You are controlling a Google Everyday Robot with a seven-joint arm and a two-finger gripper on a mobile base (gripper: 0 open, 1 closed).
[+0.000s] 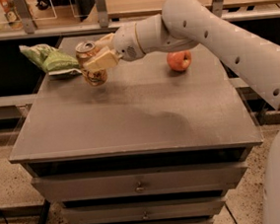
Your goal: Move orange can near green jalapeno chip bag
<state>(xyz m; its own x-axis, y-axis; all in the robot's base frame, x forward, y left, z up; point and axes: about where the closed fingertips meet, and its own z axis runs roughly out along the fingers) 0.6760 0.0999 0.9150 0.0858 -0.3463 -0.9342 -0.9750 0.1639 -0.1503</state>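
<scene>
The orange can (92, 74) is golden-orange with a silver top and stands slightly tilted, near the far left of the grey cabinet top (130, 115). My gripper (97, 56) reaches in from the right and is shut on the can, its tan fingers (103, 61) across the can's upper half. The green jalapeno chip bag (50, 59) lies crumpled at the far left corner, just left of the can, which overlaps its right end in view.
A red-orange apple (179, 60) sits at the far right of the top. My white arm (211, 32) spans the right side. Drawers (137, 186) run below the front edge. A shelf and rails stand behind.
</scene>
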